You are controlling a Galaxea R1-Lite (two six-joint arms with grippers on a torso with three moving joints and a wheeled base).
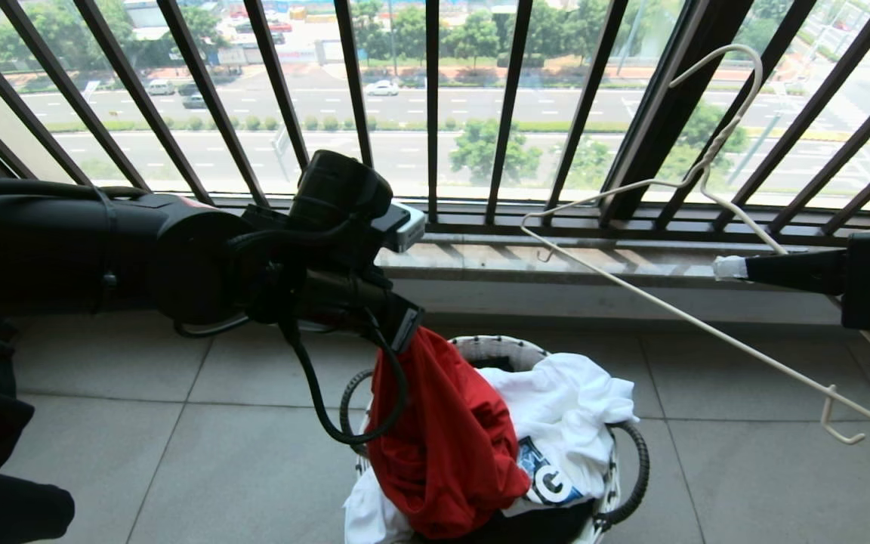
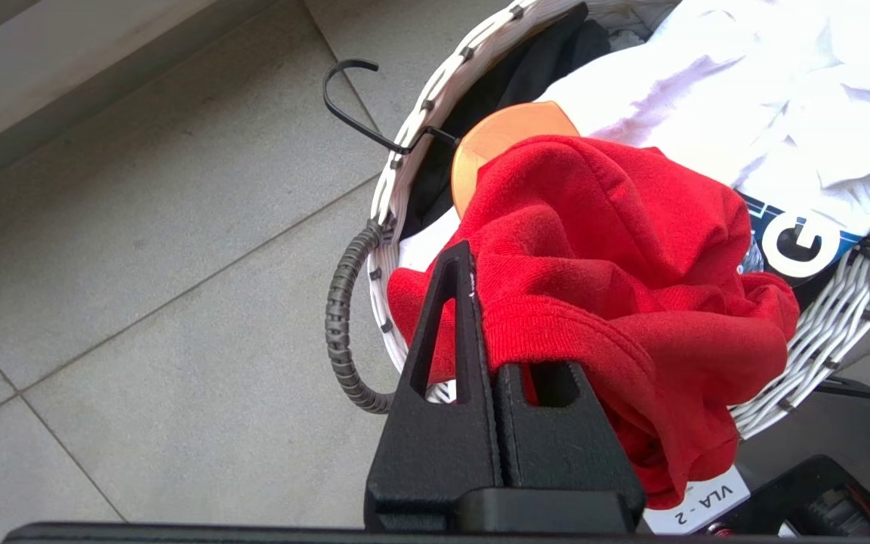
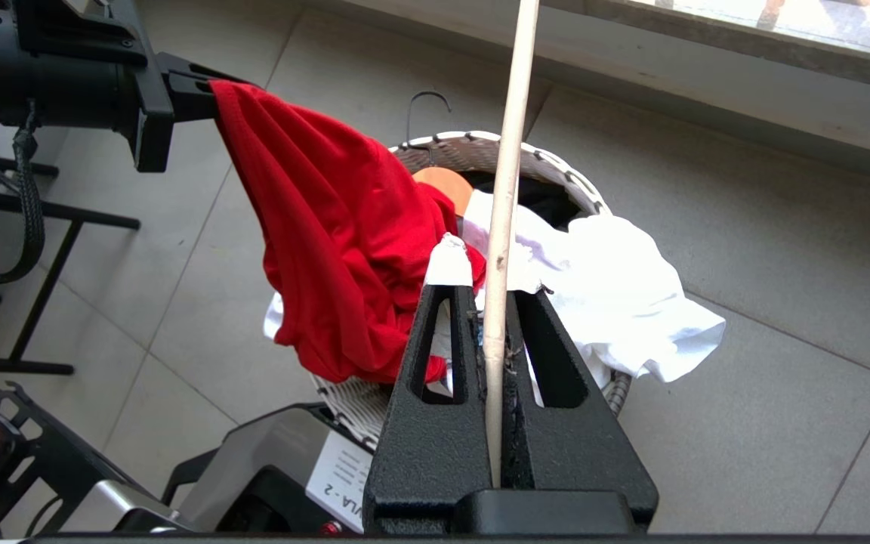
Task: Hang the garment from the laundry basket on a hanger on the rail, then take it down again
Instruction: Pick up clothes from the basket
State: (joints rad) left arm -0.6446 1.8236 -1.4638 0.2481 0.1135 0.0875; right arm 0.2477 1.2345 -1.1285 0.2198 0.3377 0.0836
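Red T-shirt (image 1: 446, 438) spills over the near rim of the laundry basket (image 1: 503, 349), its upper edge lifted just above the basket and pinched between the pressed-together jaws of the left gripper (image 1: 405, 326). Inside the basket lie a white garment (image 1: 571, 415) with a blue-and-white graphic, something black beneath it, and a wooden hanger (image 2: 510, 132) whose dark hook pokes over the far rim. Bare grey floor tiles (image 1: 178, 453) surround the basket on all but the near side. To the right, the right gripper (image 1: 729, 267) is clamped on one arm of the pale wire hanger (image 1: 707, 174), held tilted in the air in front of the barred window (image 1: 435, 113).
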